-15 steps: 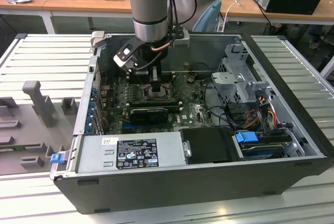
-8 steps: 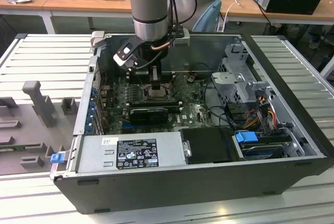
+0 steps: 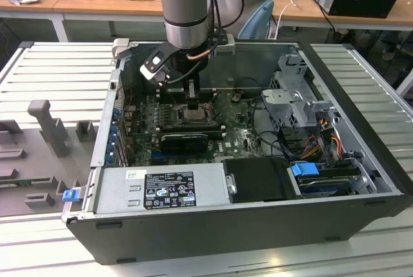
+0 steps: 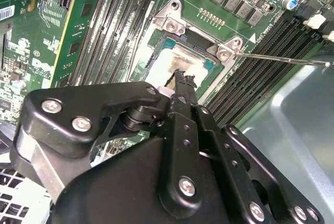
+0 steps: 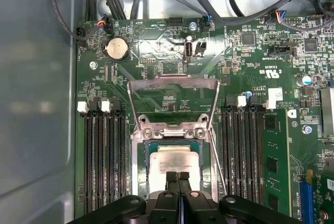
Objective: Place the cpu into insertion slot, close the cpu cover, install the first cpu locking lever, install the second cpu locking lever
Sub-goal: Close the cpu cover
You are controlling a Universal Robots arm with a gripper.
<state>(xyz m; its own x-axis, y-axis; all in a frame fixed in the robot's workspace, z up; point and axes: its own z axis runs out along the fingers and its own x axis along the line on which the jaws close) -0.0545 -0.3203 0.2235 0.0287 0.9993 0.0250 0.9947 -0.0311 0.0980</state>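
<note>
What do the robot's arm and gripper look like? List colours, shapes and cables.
The arm is a round grey-silver tube with a pale blue band at the top. A copper-coloured cable loops under its wrist, beside a black block with white trim. The gripper is black, built of flat jointed links held by silver screws, narrowing to two slim fingers.

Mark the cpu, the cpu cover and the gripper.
cpu [image 5: 175, 158], first wrist view: middle of its silvery top.
cpu cover [image 5: 174, 81], first wrist view: free-end bar of the open frame.
gripper [image 5: 177, 175], first wrist view: between its shut fingertips.
</note>
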